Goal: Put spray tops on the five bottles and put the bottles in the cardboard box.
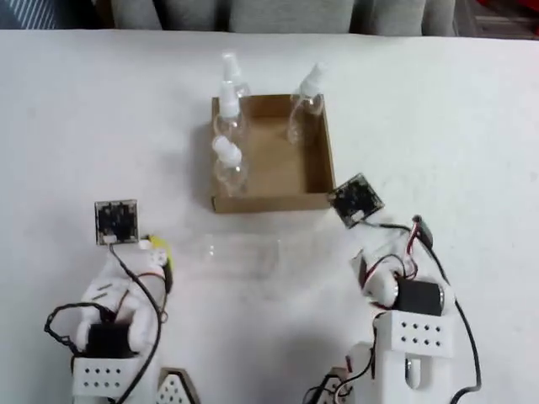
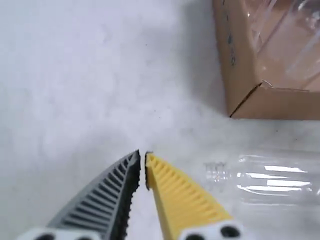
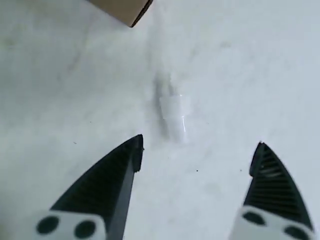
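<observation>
Your left gripper point(image 2: 142, 156), clenched empty, sits beside a lying bottle point(image 2: 272, 180); your right gripper point(image 3: 199, 142) gapes near a spray top point(image 3: 174, 112).

A big white table point(image 1: 455, 109) lies in the high view. Past its far edge stand grey shapes point(image 1: 286, 14), with a blue striped thing point(image 1: 29, 12) at one corner and a red thing point(image 1: 509, 7) at the other

Nothing legible (cardboard box point(image 2: 234, 75) print blurred).
</observation>
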